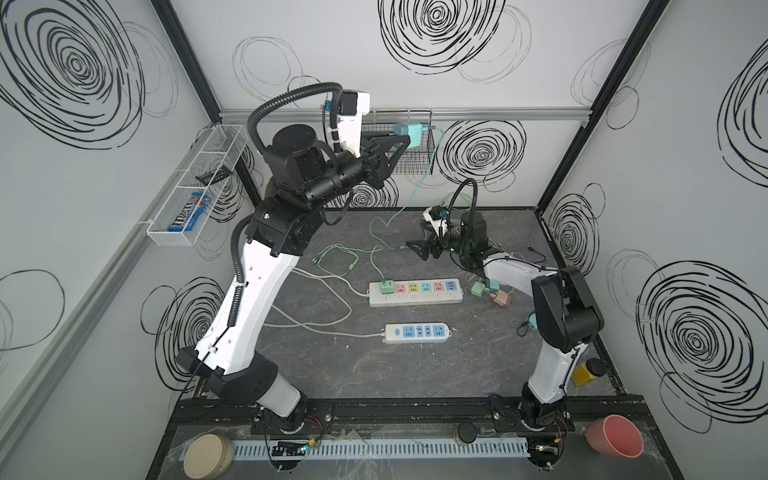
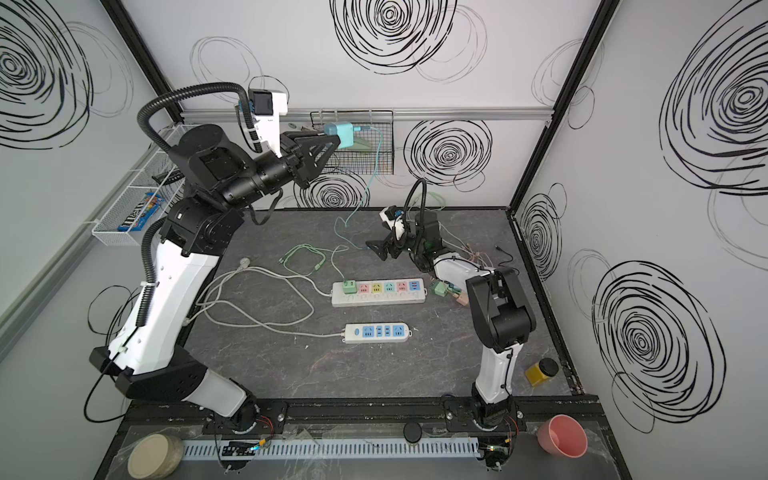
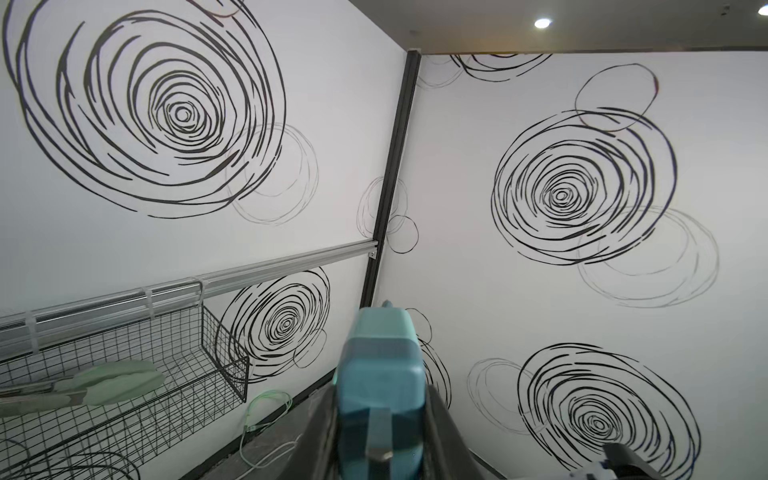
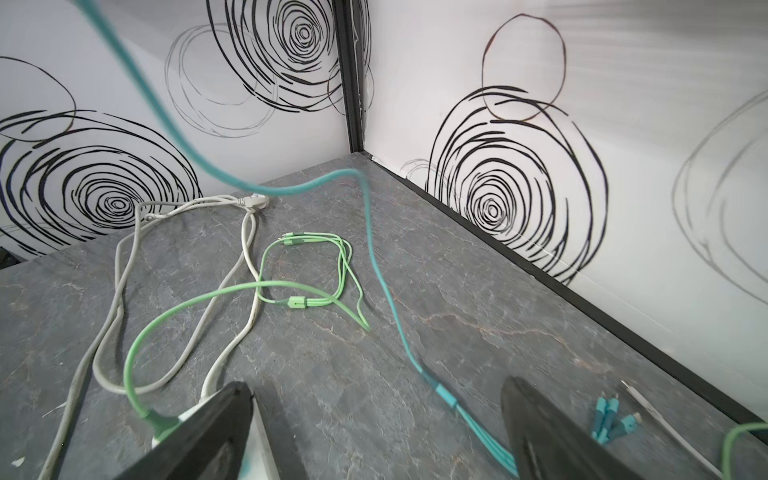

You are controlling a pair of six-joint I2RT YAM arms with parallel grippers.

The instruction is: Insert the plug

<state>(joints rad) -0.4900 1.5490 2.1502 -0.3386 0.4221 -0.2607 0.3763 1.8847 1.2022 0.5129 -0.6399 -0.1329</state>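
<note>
We see the left gripper (image 1: pixel 400 140) clamping the teal plug (image 1: pixel 402 132) aloft; the right wrist view shows the right gripper (image 4: pixel 376 395) spread wide, cable (image 4: pixel 374 249) between.

Plainly a robotics lab test cell: boxed in by white panels (image 1: pixel 332 62) scrawled with black spirals, framed by black aluminium posts (image 1: pixel 185 62), with left arm (image 1: pixel 257 299) and right arm (image 1: pixel 555 365) mounted on a rail (image 1: pixel 395 409) at the lower edge of both top views, slotted cable duct (image 1: pixel 395 449) beneath.

OCCLUSION | teal cable (image 4: pixel 376 257) blurred (upper stretch); blue plug (image 3: pixel 380 395) cut off by frame edge
</note>
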